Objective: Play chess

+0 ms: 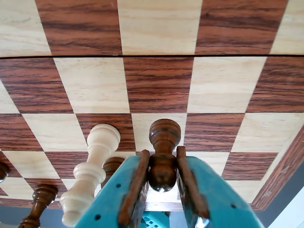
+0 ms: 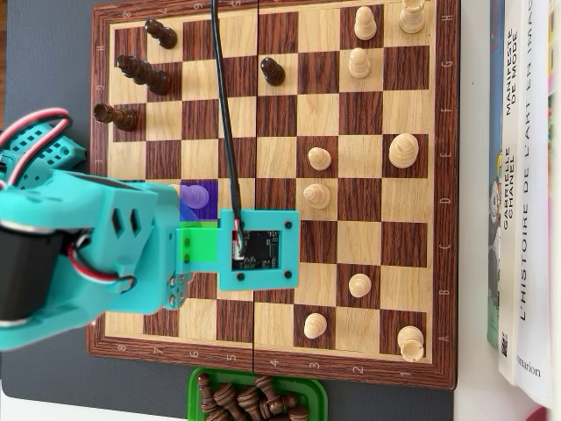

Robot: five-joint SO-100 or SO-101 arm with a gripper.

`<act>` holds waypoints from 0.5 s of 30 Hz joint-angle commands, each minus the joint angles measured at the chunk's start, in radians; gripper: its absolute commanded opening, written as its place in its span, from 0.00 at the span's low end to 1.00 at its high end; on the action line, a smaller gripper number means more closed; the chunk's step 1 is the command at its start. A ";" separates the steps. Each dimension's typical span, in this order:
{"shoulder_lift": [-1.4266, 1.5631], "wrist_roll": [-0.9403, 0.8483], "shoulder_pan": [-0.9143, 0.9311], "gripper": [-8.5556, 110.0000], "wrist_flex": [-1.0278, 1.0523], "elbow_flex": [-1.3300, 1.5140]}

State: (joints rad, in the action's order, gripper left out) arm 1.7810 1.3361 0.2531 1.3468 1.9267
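Note:
In the wrist view my gripper point(image 1: 162, 152) is shut on a dark brown pawn point(image 1: 165, 134), with its round head pinched between the two brown-padded teal fingers point(image 1: 186, 178). The pawn's base is over a light square of the wooden chessboard point(image 1: 156, 83); I cannot tell whether it touches. In the overhead view the teal arm point(image 2: 96, 254) reaches in from the left over the chessboard point(image 2: 443, 219). The wrist camera module point(image 2: 259, 250) hides the gripper and the pawn there.
A tall light piece point(image 1: 92, 171) stands just left of the fingers, with dark pieces point(image 1: 40, 199) beyond it. Light pieces point(image 2: 403, 151) dot the board's right half and dark pieces point(image 2: 145, 74) its top left. A green tray point(image 2: 254, 399) of dark pieces sits below; books point(image 2: 526, 193) lie right.

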 commanded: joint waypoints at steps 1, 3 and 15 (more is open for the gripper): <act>0.075 -0.028 0.028 0.13 -0.003 -0.046; 0.107 -0.034 0.049 0.13 -0.005 -0.046; 0.143 -0.115 0.206 0.13 0.006 -0.135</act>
State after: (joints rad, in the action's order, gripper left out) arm 1.8975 1.2548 0.4203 1.3484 1.8699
